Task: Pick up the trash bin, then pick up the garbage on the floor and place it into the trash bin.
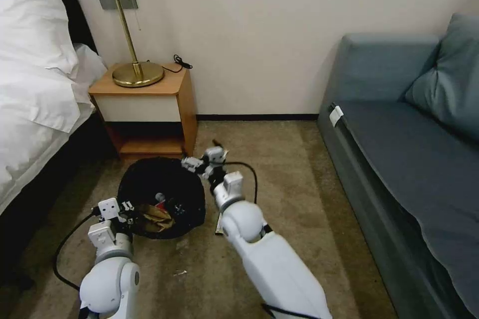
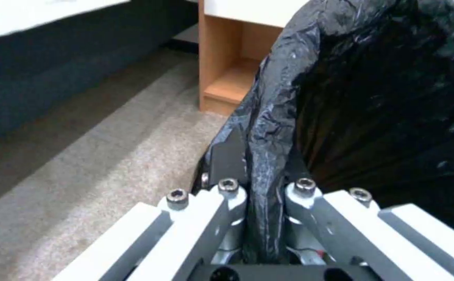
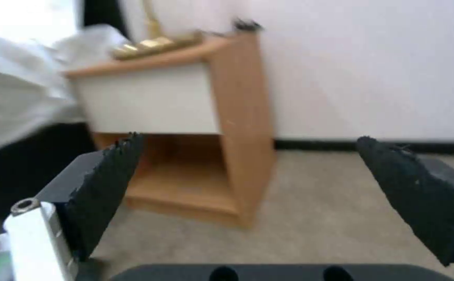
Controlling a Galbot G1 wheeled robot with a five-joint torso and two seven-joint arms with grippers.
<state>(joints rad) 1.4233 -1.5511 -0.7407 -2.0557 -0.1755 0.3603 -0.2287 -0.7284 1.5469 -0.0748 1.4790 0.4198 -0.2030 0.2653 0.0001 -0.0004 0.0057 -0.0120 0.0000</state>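
Gripping the black bag at the rim, the left gripper (image 2: 262,218) is clamped on the bin (image 1: 162,197); the left wrist view shows the crinkled plastic pinched between its two fingers, a detail the head view leaves hard to read. From the head view, the bin sits over the carpet (image 1: 279,149) in front of the nightstand (image 1: 149,104), between the bed (image 1: 35,84) and the right arm. Inside it lie crumpled brown paper (image 1: 155,218), a red-and-white scrap and a small pale round item, too small to identify; the left wrist view shows only dark bag interior there. The right gripper (image 3: 258,195) is at the bin's far rim, near the nightstand's corner. Its fingers (image 3: 107,187) stand wide apart with nothing between them, as the right wrist view makes plain; beyond them that view shows the nightstand's open lower shelf, the brass lamp (image 1: 134,67) base on top, and the wall. On the carpet, a thin flat item (image 1: 219,224) lies just beside the bin under the right forearm, and a small pale scrap (image 1: 179,273) lies nearer the robot. A sofa (image 1: 399,149) stands at the right, well apart from the bin.
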